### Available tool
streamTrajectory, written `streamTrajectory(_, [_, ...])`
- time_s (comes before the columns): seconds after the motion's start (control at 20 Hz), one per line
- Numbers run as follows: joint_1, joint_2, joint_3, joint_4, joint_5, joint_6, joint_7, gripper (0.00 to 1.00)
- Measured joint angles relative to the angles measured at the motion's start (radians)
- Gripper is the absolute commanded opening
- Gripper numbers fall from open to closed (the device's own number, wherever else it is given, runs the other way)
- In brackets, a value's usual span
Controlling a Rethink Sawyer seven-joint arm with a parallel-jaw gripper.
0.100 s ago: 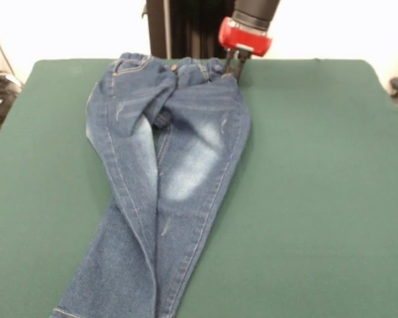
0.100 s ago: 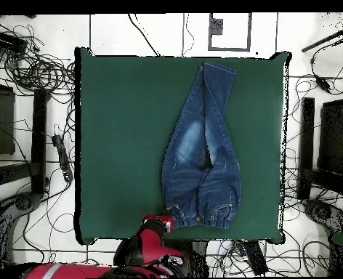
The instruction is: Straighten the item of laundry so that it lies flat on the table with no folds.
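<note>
The dark green surface [image 1: 305, 199] carries nothing but the child's blue jeans [image 1: 179, 146]. Round the table, in the overhead view, the floor is littered with black cables [image 2: 36, 69], and dark stands [image 2: 305, 145] rise along the left and right sides; none of these reach onto the felt.

The jeans lie lengthwise near the middle of the surface. Their gathered elastic waistband [image 2: 200, 216] sits close to the edge by the robot's base, and the leg cuffs [image 2: 219, 69] reach almost to the opposite edge. The two legs cross one over the other below the faded thigh patches, and the cloth is bunched and folded at the seat. To either side of the jeans there is broad bare felt, more of it on the left of the overhead view than on the right.

The red and black gripper [image 1: 233, 66] stands tilted at one corner of the waistband, just inside the table's edge. Its dark fingers [image 1: 239, 65] are down against the waistband's end; whether they pinch the cloth or merely touch it I cannot tell, nor how far apart they stand.
</note>
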State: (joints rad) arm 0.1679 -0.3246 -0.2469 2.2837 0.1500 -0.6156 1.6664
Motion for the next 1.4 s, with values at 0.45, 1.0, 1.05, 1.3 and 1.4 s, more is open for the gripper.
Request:
streamTrajectory(0.45, [-0.009,0.000,-0.001,0.003,-0.001,-0.007,0.000,1.00])
streamTrajectory(1.0, [-0.056,-0.093,0.009,0.023,-0.004,0.063,0.000,1.00])
streamTrajectory(1.05, [-0.057,-0.101,0.009,0.024,-0.004,0.073,0.000,1.00])
streamTrajectory(1.3, [-0.075,-0.234,0.008,0.026,-0.005,0.273,0.000,1.00])
streamTrajectory(1.4, [-0.082,-0.258,0.009,0.027,-0.006,0.309,0.000,1.00])
